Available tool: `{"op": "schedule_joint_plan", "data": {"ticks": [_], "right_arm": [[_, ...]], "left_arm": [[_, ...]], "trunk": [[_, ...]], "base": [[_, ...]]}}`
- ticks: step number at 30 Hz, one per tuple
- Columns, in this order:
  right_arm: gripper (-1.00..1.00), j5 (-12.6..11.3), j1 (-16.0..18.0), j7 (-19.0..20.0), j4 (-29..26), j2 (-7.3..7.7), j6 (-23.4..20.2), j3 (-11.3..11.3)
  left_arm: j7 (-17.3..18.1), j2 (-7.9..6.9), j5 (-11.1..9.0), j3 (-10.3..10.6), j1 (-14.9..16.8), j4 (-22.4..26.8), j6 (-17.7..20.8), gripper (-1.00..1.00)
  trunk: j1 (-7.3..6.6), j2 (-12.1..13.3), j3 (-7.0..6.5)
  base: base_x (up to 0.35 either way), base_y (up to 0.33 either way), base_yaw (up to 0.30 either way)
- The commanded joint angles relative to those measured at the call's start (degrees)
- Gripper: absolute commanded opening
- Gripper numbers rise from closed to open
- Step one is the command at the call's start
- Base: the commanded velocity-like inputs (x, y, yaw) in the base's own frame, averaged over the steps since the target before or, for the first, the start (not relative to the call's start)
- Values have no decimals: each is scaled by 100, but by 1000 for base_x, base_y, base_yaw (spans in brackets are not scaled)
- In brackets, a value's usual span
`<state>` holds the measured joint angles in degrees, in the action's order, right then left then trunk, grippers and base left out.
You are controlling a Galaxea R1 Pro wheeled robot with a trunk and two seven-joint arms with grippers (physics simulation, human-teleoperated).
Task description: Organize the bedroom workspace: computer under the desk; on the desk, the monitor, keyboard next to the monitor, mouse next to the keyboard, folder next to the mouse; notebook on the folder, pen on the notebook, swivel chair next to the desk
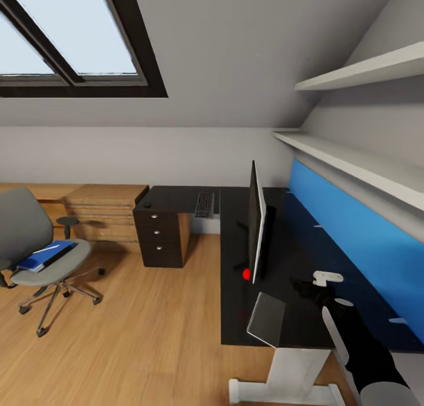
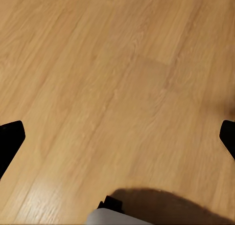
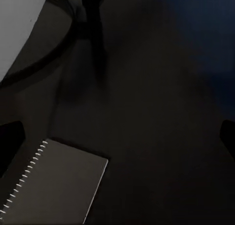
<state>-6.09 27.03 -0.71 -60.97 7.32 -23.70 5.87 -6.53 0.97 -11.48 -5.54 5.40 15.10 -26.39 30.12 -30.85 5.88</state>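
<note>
1. The desk (image 1: 277, 312) is an L-shaped unit with a black worktop, a blue back panel along the right wall, a white pedestal leg at the near end and black drawers with silver knobs at the far end.
2. The light wooden drawer unit (image 1: 106, 209) stands against the back wall, just beside the black drawers.
3. The swivel chair (image 1: 35, 247) stands on the wooden floor (image 1: 147, 335) at the left of the room, well apart from the desk.
4. The monitor (image 1: 257, 220) stands upright on the worktop, seen nearly edge-on, with a red dot at its near lower corner.
5. The keyboard (image 1: 204, 204) lies on the far section of the worktop, beyond the monitor.
6. The folder (image 1: 44, 258) lies flat on the chair seat; the pen (image 1: 48, 249) rests on top of it.
7. The notebook (image 1: 266, 319), grey and spiral-bound, lies at the near edge of the worktop, near the monitor stand; it also shows in the right wrist view (image 3: 49, 186).
8. A small dark object, probably the mouse (image 1: 147, 205), sits on the worktop above the drawers.
9. The right gripper (image 1: 306, 288) hovers over the worktop beside the notebook; jaws released, grasping nothing.
10. The left gripper (image 2: 117, 137) points at bare floor; jaws spread apart and empty.
</note>
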Motion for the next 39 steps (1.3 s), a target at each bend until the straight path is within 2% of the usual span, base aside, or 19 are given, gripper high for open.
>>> {"op": "schedule_joint_plan", "data": {"ticks": [1,11,13,18,25,29,39], "right_arm": [[100,-54,4,-8,5,0,41,-10],[100,-42,10,-8,690,-1,707,-71],[100,-35,12,-8,1130,-6,1226,-132],[100,-14,12,-8,1526,-10,1827,-261],[100,-1,13,-8,1778,-11,2217,-317],[100,-3,13,-8,1839,-17,2438,-386],[100,-6,13,-8,1867,-14,2641,-565]], "left_arm": [[2,5,15,-33,5,-1,-15,100],[2,8,18,-30,5,1,-15,100],[2,9,21,-23,5,3,-19,100],[-3,16,18,-24,5,24,-23,100],[-13,18,15,-29,5,34,-24,100],[-15,22,15,-33,5,36,-24,100],[-7,32,15,-27,5,37,-23,100]], "trunk": [[5,-9,11],[5,-9,11],[5,-9,11],[5,-9,11],[5,-9,11],[93,-169,83],[313,-570,262]], "base": [[296,119,0],[105,46,0],[13,6,0],[6,2,0],[1,0,0],[0,0,0],[0,0,0]]}}
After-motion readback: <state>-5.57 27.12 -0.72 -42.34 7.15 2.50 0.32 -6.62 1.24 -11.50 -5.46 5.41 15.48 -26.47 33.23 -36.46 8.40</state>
